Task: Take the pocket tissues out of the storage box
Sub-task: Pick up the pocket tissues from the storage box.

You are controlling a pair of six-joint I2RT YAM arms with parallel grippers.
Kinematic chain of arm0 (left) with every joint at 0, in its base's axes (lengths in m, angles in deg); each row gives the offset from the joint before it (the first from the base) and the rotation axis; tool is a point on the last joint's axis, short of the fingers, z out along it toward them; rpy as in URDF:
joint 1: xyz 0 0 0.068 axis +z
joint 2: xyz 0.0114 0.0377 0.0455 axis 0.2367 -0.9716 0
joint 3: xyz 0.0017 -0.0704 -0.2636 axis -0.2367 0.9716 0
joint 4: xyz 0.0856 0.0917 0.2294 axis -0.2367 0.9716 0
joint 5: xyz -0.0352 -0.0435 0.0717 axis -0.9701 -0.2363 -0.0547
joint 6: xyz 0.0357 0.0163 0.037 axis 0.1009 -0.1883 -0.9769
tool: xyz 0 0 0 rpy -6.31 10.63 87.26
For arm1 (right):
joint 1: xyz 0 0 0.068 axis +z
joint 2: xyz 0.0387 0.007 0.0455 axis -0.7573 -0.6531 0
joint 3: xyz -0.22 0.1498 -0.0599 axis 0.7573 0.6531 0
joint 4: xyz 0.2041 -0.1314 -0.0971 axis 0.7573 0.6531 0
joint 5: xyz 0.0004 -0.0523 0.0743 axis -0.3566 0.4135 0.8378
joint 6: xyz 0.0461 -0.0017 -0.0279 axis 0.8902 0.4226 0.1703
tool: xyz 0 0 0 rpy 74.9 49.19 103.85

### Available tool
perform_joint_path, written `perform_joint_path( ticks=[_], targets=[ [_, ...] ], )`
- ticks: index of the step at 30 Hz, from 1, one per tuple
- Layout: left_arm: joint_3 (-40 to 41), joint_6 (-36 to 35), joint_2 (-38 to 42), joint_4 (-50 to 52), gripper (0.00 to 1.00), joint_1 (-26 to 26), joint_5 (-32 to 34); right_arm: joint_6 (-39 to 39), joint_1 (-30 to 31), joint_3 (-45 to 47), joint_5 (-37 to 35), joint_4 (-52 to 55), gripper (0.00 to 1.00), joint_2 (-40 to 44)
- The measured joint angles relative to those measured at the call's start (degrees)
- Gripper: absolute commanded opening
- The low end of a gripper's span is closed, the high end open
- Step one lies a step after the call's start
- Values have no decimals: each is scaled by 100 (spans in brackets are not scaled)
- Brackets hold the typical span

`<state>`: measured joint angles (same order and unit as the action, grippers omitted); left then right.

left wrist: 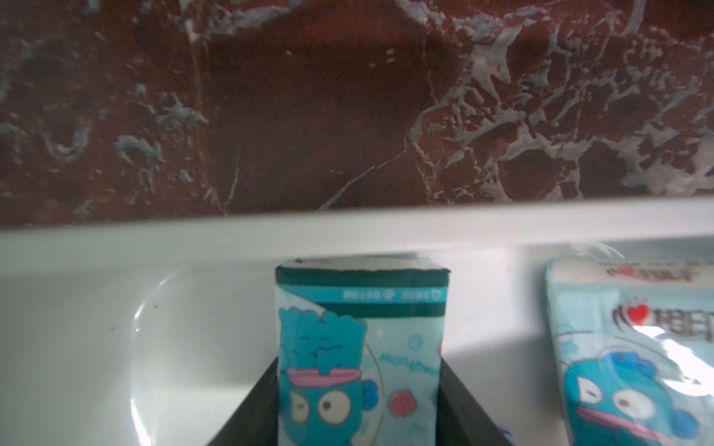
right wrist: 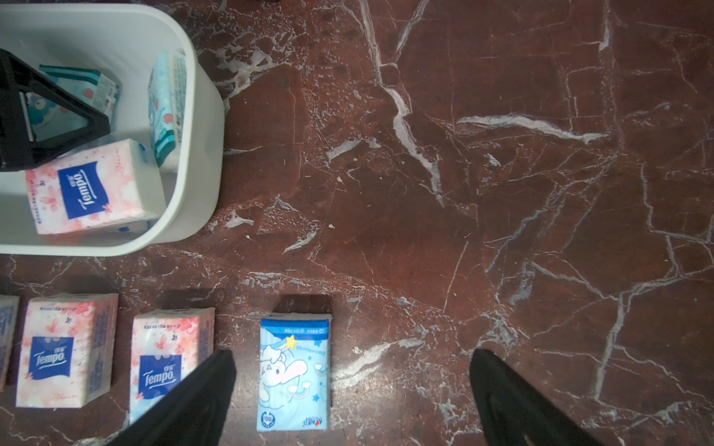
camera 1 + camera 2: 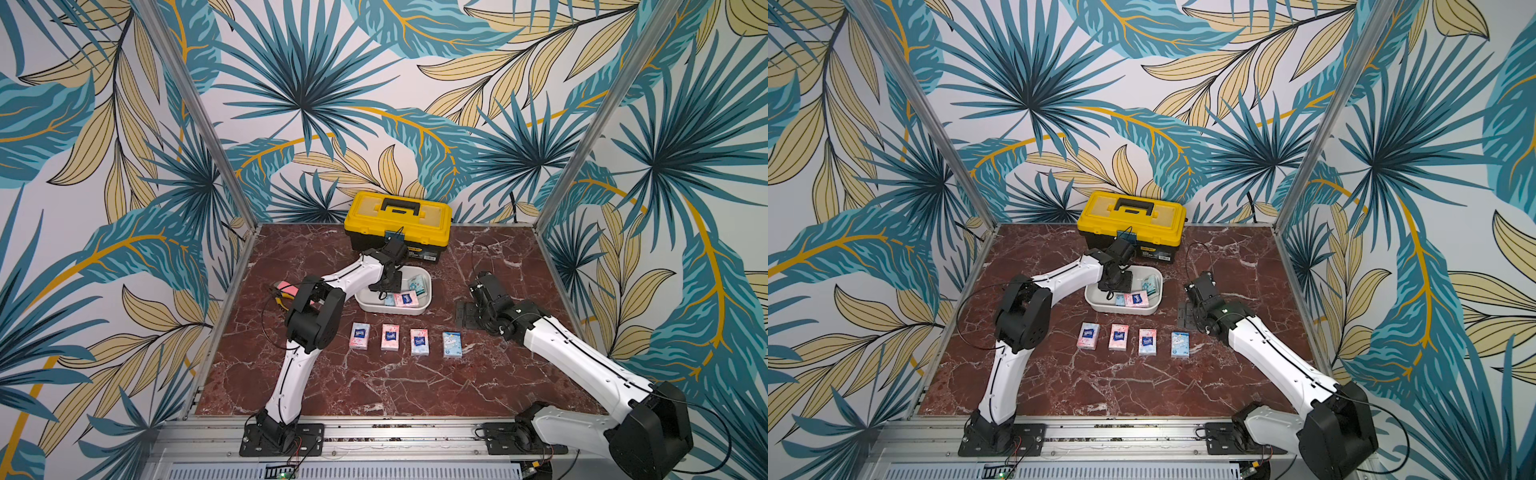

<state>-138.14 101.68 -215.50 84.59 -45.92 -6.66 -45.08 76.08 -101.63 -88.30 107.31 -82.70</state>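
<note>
Emptying is judged half done: four packets (image 3: 390, 337) laid lower centre, a fifth packet (image 1: 361, 309) between the closing jaws of the left gripper (image 1: 359, 363); right gripper (image 2: 352, 354) apart.

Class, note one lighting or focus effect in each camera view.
Left wrist view: soft focus, white glare on the loose teal packet, a highlight on the storage box floor. Right wrist view: sharp, shadow at one end of the light blue packet. In both top views: even light, frame posts splayed outward.
</note>
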Motion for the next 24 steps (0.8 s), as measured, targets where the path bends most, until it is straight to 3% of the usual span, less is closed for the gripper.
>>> perform_joint_path(
  ticks=[6,12,24],
  targets=[
    [7,-83,203,0,55,0,-15,2,-22,-20,-2,0,99,-9],
    [131,-129,885,-39,53,0,-17,9,-24,-31,0,0,99,-9],
    [1379,-179,2647,-164,51,0,28,92,-31,-168,0,-2,99,-9]
  ],
)
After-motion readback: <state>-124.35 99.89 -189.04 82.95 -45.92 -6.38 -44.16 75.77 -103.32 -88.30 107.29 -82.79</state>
